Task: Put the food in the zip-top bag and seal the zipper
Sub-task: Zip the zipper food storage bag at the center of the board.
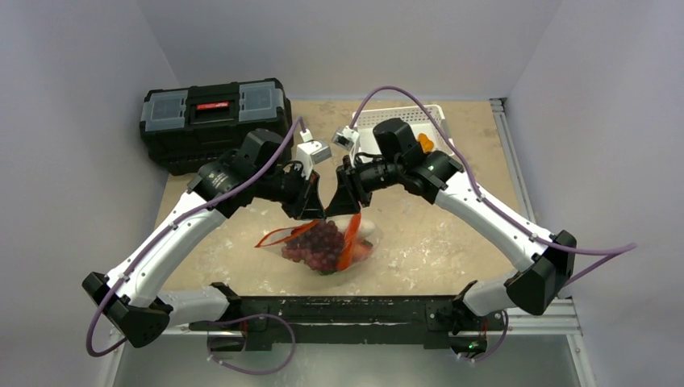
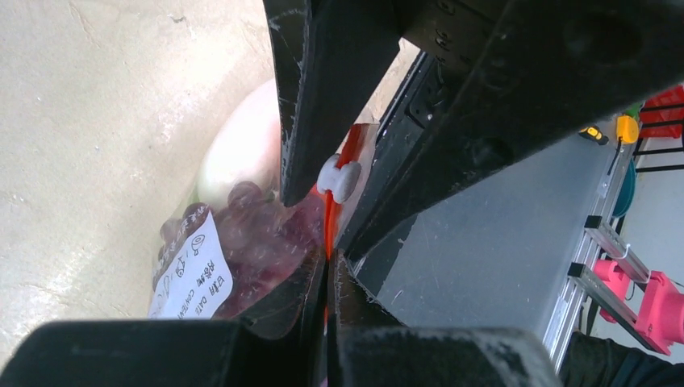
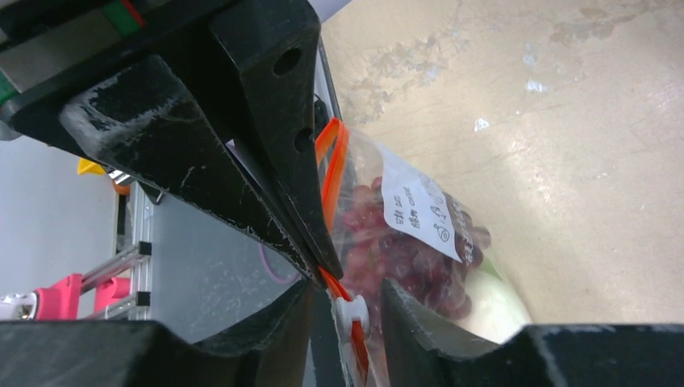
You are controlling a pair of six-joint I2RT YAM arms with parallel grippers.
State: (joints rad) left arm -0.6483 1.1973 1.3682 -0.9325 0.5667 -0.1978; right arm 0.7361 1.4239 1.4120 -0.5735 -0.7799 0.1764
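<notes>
The zip-top bag (image 1: 323, 246) lies mid-table with the food inside: purple grapes (image 1: 321, 242), an orange carrot (image 1: 348, 243) and a white bulb (image 1: 367, 228). My left gripper (image 2: 331, 262) is shut on the orange zipper (image 2: 330, 222) strip, just behind the white slider (image 2: 339, 179). From the other side my right gripper (image 3: 348, 302) straddles that slider (image 3: 352, 310), its jaws apart with a gap on each side. In the top view both grippers meet above the bag's far edge, left (image 1: 313, 214) and right (image 1: 339, 211). The bag's white label (image 3: 423, 214) shows in both wrist views.
A black toolbox (image 1: 214, 121) stands at the back left. A white slotted basket (image 1: 403, 121) sits at the back right, behind my right arm, with an orange item (image 1: 425, 143) at its edge. The black base rail (image 1: 339, 310) runs along the near edge.
</notes>
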